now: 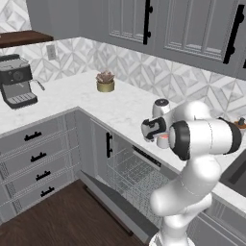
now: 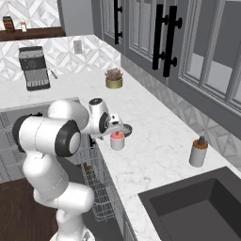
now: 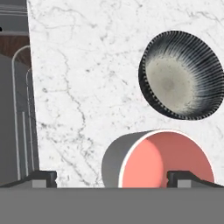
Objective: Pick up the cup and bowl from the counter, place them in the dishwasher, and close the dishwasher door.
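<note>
One short grey-white cup with a salmon-red inside [image 3: 164, 159] and one dark speckled shallow bowl [image 3: 181, 75] just beyond it stand on the white marble bench [image 3: 87, 87], under the spread, empty gripper [image 3: 111, 178].

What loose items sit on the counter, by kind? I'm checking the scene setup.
Cup: 1
Bowl: 1
Potted plant: 1
Pump bottle: 1
Coffee machine: 1
Total: 5

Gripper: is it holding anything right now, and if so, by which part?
Nothing is held. The gripper hangs open above the cup, which stands on the counter beside the bowl.
</note>
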Tool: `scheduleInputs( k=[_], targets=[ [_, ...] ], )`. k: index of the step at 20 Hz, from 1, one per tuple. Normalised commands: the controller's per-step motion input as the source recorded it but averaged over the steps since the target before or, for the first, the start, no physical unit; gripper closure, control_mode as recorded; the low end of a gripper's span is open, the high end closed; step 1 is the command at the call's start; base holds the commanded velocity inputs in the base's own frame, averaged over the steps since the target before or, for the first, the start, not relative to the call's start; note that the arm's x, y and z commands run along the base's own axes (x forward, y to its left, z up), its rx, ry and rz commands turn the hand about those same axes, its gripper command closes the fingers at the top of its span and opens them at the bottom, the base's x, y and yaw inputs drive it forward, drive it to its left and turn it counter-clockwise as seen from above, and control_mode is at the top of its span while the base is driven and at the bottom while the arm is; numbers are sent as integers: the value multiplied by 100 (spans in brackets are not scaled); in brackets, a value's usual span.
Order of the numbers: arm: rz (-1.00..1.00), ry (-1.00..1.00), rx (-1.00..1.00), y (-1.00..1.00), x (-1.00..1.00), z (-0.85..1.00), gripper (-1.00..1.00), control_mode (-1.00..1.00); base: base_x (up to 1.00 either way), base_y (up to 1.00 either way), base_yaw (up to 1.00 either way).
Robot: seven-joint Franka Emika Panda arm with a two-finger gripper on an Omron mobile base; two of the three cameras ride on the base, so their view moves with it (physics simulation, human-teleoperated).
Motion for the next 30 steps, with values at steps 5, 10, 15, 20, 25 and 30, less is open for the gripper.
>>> scheduleInputs(
  k=[5,10,15,20,25,30],
  targets=[
    [0,0,0,-9,11,-21,-100,-100,0,0,0],
    [0,0,0,-1,1,-23,100,-100,0,0,0],
    [0,0,0,0,-9,-6,100,-100,0,0,0],
    [0,0,0,13,-43,0,100,-100,0,0,0],
    [0,-3,0,51,-78,10,100,-100,0,0,0],
    [0,0,-5,92,-73,10,100,-100,0,0,0]
  ],
)
